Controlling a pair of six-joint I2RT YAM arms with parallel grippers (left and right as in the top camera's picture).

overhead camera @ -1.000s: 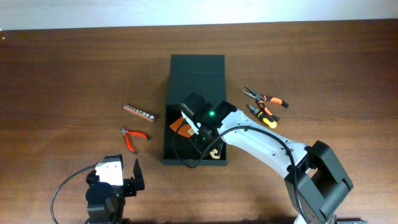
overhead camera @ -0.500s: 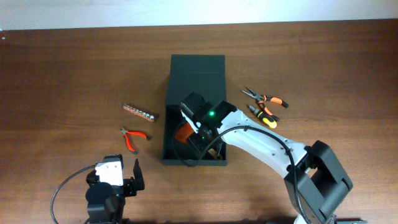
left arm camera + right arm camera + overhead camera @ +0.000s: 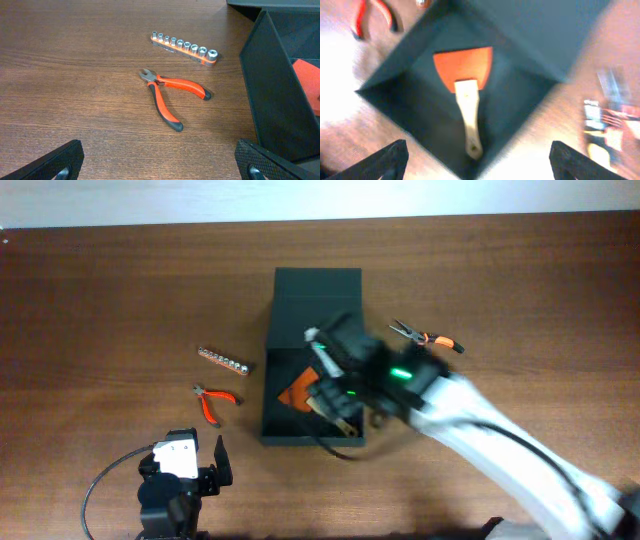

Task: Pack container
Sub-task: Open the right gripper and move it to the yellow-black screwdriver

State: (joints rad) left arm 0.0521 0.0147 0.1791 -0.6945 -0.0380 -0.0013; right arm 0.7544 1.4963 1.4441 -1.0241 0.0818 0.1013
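The container (image 3: 318, 295) is a dark box lying open at the middle of the table, its flap lid folded back on the far side. An orange-bladed scraper (image 3: 463, 62) with a pale wooden handle lies loose on its floor, and its blade (image 3: 297, 393) shows from overhead too. Blurred with motion, my right gripper (image 3: 482, 161) hovers open above the box (image 3: 420, 105), with nothing between its fingers; overhead it (image 3: 335, 385) is over the box's right half. At the near left my left gripper (image 3: 186, 463) rests wide open and empty (image 3: 160, 167), well short of the box wall (image 3: 275, 100).
Red-handled cutters (image 3: 215, 402) (image 3: 167, 97) and a rail of sockets (image 3: 223, 360) (image 3: 185, 46) lie left of the container. Orange-and-black pliers (image 3: 430, 338) lie to its right, partly behind the right arm. Blurred tools (image 3: 605, 125) show beside the box in the right wrist view.
The right gripper has opened and let go of the scraper, which now lies in the container. The right arm has lifted, blurred. The left arm has not moved.
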